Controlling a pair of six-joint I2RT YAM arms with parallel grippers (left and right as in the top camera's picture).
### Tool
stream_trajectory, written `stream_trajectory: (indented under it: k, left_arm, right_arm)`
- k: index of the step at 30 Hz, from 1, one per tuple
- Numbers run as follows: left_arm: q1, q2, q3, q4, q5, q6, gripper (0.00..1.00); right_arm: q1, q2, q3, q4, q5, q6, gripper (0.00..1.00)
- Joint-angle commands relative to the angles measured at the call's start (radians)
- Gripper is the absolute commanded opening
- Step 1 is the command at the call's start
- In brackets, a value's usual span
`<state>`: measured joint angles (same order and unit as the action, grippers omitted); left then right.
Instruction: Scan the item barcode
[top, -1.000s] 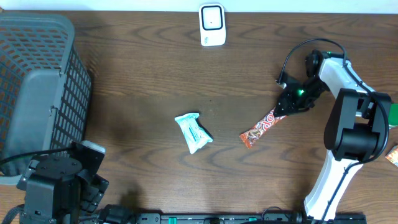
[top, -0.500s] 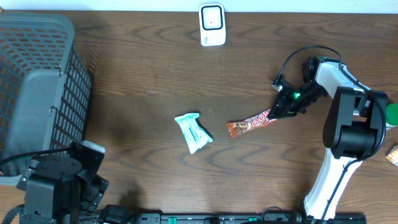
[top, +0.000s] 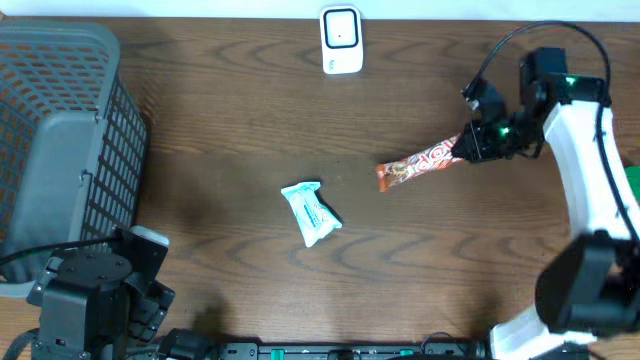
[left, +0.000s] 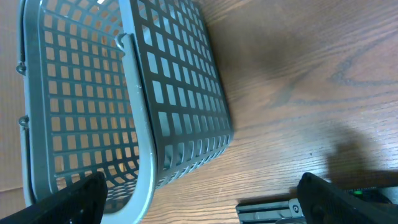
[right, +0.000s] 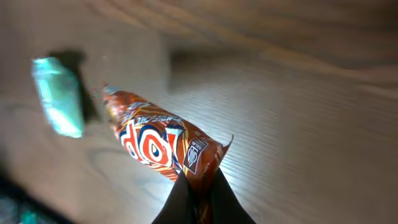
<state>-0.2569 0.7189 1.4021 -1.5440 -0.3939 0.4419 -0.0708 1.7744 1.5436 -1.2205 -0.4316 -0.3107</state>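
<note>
Right gripper (top: 470, 148): I am pinching it fully closed on one crimped end of the red snack bar (top: 420, 163), the jaws meeting on the wrapper's seal. The bar is sticking straight out from my fingertips (right: 186, 200), printed face showing; I am not seeing a barcode on this side. Teal packet (top: 312, 212): lying on the wooden table (top: 200, 120) beyond the bar's far end, apart from it. White scanner (top: 341, 40): standing well apart from this gripper, off to one side of the bar. Left gripper (left: 200, 186): I am holding it spread wide, gripping nothing, with the grey basket (left: 155, 93) just ahead.
</note>
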Motion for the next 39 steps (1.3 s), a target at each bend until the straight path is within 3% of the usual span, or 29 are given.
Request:
stream_trajectory:
  k: [1,10,19,27,31,39]
  left_arm:
    - [0.004,0.000,0.006,0.000,0.002,-0.009,0.98]
    - [0.004,0.000,0.006,0.000,0.002,-0.009,0.98]
    - [0.004,0.000,0.006,0.000,0.002,-0.009,0.98]
    - [0.004,0.000,0.006,0.000,0.002,-0.009,0.98]
    - [0.004,0.000,0.006,0.000,0.002,-0.010,0.98]
    - [0.004,0.000,0.006,0.000,0.002,-0.010,0.98]
  right_arm:
    - [0.103,-0.111,0.013,0.005,0.343,0.172,0.01]
    - [0.404,-0.157,0.013,-0.010,1.088,0.571,0.02]
    - [0.618,-0.010,0.012,-0.034,1.346,0.632,0.01]
    - [0.714,0.238,0.012,-0.043,1.313,0.632,0.01]
    - [0.806,0.319,0.012,-0.049,1.109,0.632,0.01]
    - [0.912,0.322,0.012,-0.003,0.777,0.632,0.01]
